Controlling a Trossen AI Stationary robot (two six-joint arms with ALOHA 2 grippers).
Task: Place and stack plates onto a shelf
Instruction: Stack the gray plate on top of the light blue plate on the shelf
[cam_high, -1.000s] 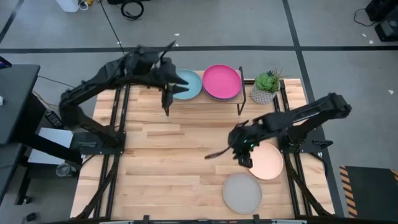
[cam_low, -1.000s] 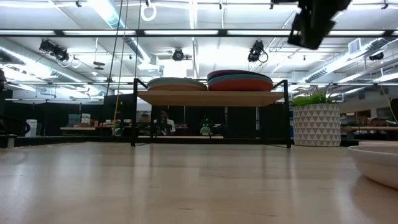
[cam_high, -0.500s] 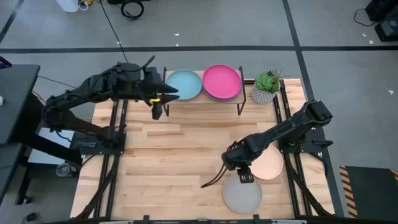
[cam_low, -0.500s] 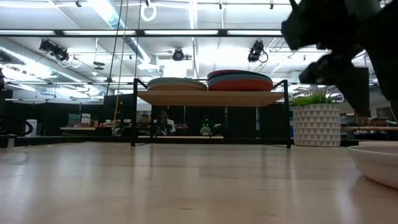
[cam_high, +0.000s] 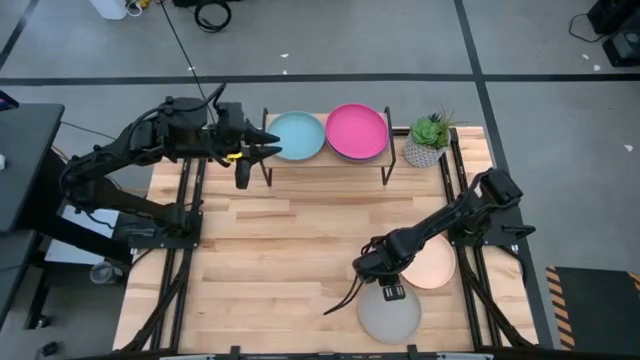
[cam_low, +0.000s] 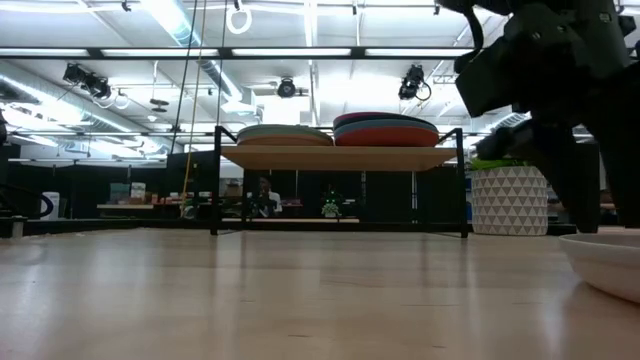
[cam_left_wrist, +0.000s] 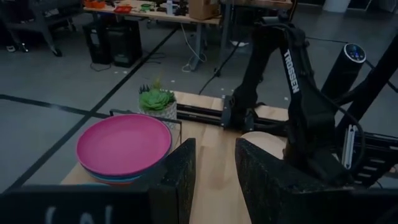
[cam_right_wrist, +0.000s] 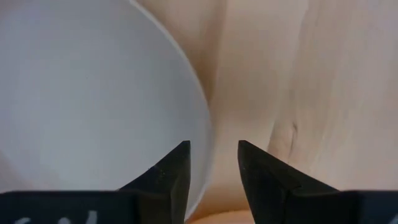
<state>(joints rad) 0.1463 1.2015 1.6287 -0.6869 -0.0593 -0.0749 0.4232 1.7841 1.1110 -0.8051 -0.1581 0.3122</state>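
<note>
**Right claw at the grey plate's rim; four plates still visible off and on the shelf**

The right claw (cam_high: 393, 291) is low over the near right part of the table (cam_high: 280, 260), at the upper edge of the grey plate (cam_high: 389, 310). In the right wrist view its two fingers (cam_right_wrist: 171, 174) stand apart with the plate's rim (cam_right_wrist: 202, 124) running between them; no clamping is evident, and nothing is lifted. The tan plate (cam_high: 433, 262) lies just beside the grey one, toward the right edge, partly covered by the right arm.

The left claw (cam_high: 262, 152) hangs at the left end of the shelf (cam_high: 320, 160), near the light aqua plate (cam_high: 297, 135). Its fingers (cam_left_wrist: 177, 180) show a gap and hold nothing.

On the shelf, the light aqua plate tops the left stack and the magenta plate (cam_high: 357, 131) tops the right stack. The low view shows further plates beneath each. A potted plant (cam_high: 428, 139) stands on the table just right of the shelf.
</note>
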